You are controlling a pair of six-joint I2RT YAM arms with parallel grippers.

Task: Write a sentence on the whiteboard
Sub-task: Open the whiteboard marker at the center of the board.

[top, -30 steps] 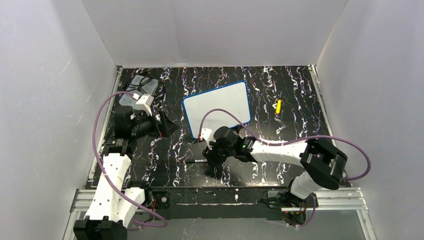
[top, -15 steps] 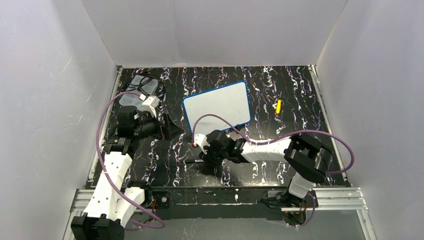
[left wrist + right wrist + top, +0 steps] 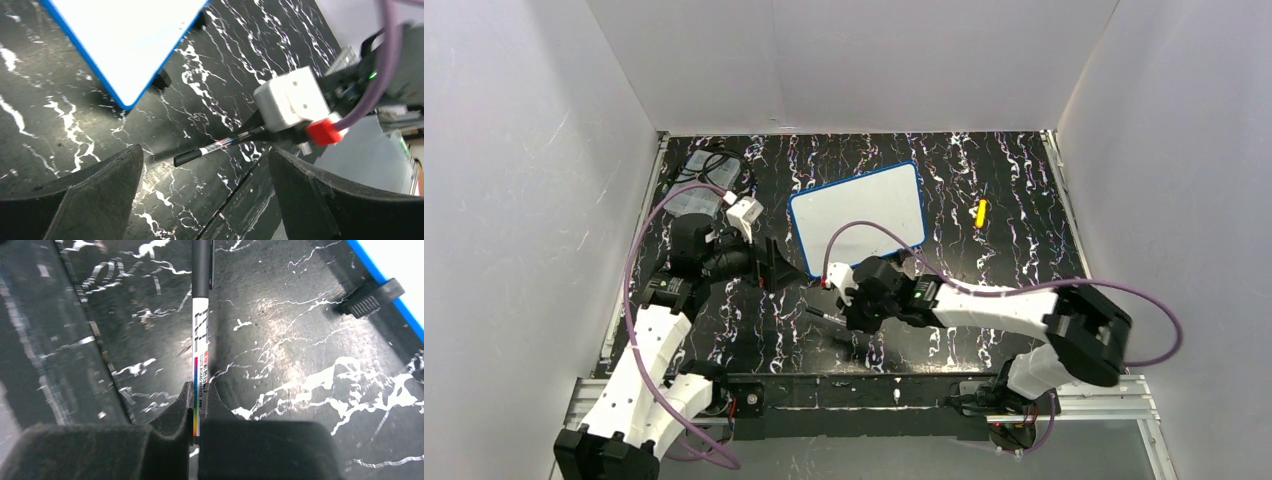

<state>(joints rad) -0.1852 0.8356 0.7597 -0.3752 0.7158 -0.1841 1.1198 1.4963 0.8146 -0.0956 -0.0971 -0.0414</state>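
The right gripper, clenched on the thin black-capped white marker, risks it pivoting if pinched off-centre; the left gripper gapes wide.

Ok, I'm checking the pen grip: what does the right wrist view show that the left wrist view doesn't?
Only right wrist: the right gripper shut on the marker, the barrel print readable. Only left wrist: the left gripper open, plus the right arm's white camera housing and purple cable from outside. Both: the marker, the whiteboard with its blue rim and a black foot, the marbled table.
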